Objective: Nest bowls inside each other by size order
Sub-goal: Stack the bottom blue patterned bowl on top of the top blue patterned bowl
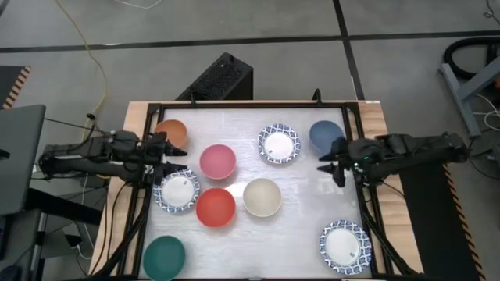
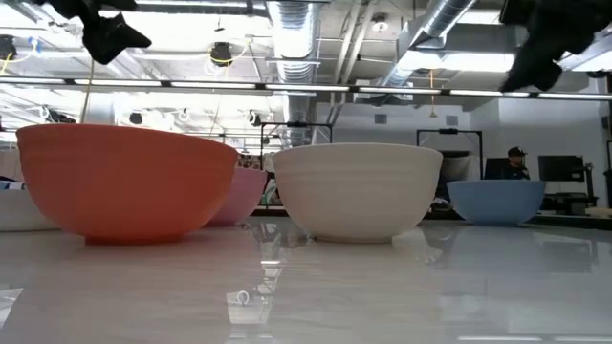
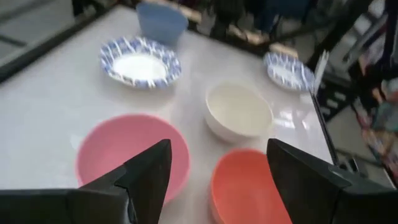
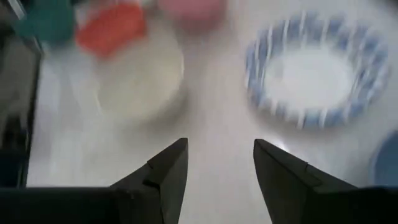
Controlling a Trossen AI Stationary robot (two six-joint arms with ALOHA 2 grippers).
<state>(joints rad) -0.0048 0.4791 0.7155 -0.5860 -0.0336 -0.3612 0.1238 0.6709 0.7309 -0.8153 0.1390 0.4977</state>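
High view first: we see the white table with bowls spread all over it, none sitting inside another. Our left gripper hangs at the left edge with its fingers wide apart and nothing in them, between the orange bowl and a white plate with a blue rim. Near it sit the pink bowl, the red bowl and the cream bowl, close together in the middle. The dark green bowl is in the near left corner. Our right gripper hangs at the right side, fingers apart and empty too, just beside the blue bowl. A second blue-rimmed plate is left of the blue one, and a third blue-rimmed plate is in the near right corner. A black box stands on the floor past the far edge, and a yellow cable runs across the floor.
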